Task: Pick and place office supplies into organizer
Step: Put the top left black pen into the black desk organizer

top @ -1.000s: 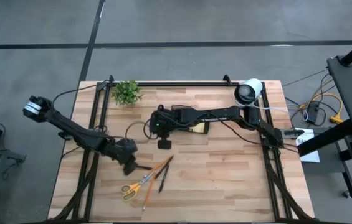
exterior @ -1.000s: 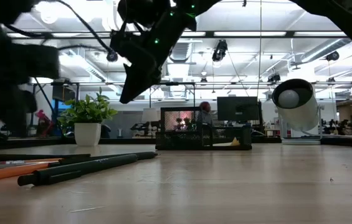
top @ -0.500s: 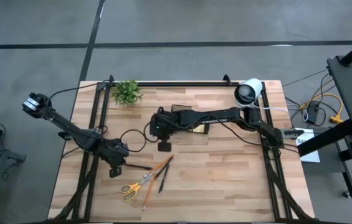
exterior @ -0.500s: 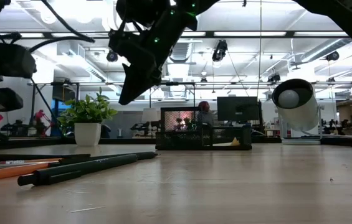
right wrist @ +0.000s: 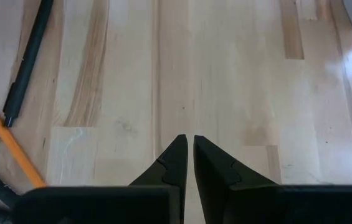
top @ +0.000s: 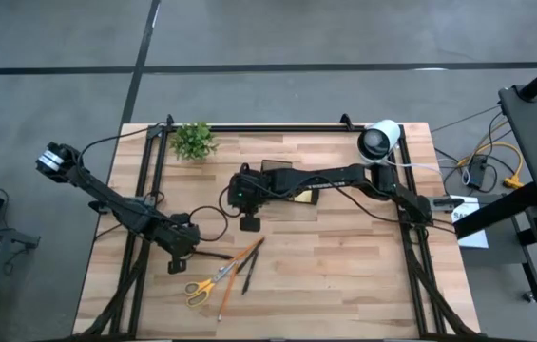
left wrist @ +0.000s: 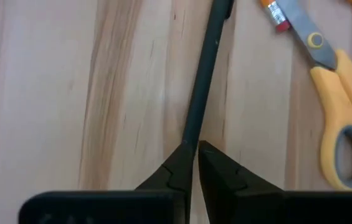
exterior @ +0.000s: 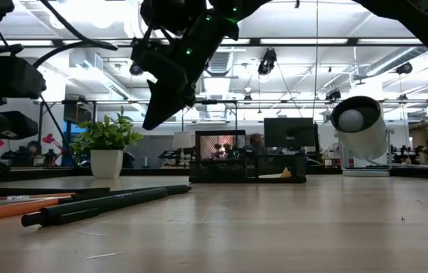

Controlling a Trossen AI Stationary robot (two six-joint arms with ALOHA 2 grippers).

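I'm looking down on the butcher-block table (top: pixel 344 256), both arms over it. The black mesh organizer (exterior: pixel 248 163) sits at the middle of the far side; from above the right arm covers most of it, and only a corner of a yellow sticky-note pad (top: pixel 300 196) peeks out beside the arm, so I can't say which compartment it's in. The right gripper (right wrist: pixel 189 152) hangs above bare wood just in front of the organizer, fingers pressed together with nothing between them. My left gripper (left wrist: pixel 194 155) is low at the near-left of the table, fingers pinched onto the end of a dark pen (left wrist: pixel 205 68); the pen's far end runs out of the wrist picture, and I can't tell if it's off the wood. Just beside it lie the yellow-handled scissors (left wrist: pixel 337 93), one loop cut off at the edge, and an orange pencil (top: pixel 230 282) beside a second dark pen (top: pixel 246 276). A small potted plant (top: pixel 193 141) stands at the far-left edge, a white desk lamp far-right.
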